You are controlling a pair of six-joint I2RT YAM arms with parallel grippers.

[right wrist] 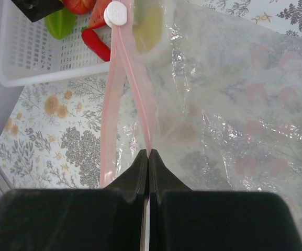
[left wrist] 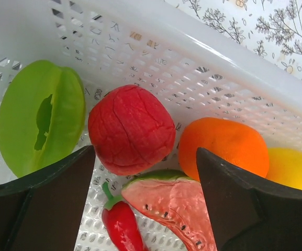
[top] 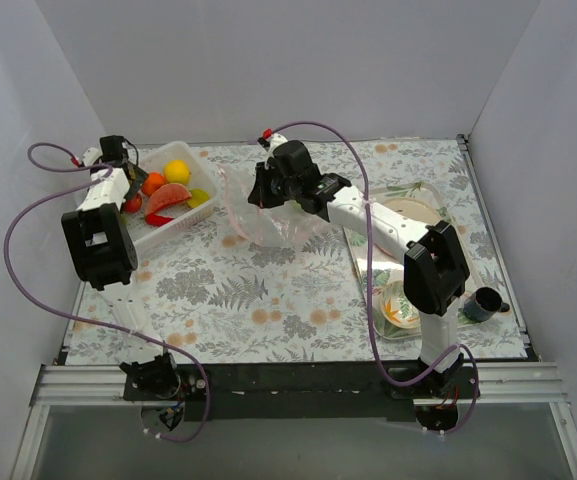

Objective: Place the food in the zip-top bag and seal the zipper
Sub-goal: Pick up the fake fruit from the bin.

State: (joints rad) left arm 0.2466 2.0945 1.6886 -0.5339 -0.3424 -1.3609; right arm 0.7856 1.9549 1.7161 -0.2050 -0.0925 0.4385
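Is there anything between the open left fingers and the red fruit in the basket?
Nothing visible covers the red fruit; it lies just ahead of the open left fingers. The watermelon slice and red chili lie close to it, nearer the camera, between the fingers.

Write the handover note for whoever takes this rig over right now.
Left tool: open, low in the basket over the red apple, holding nothing.
Right tool: shut on the zipper of the bag; the mouth is parted.
Red apple, orange, lemon and watermelon slice are all in the basket. The bag is beside it, with no food seen inside.
Done: bag gripped at its mouth.
Left: move every piece into the bag, then seal the zipper.
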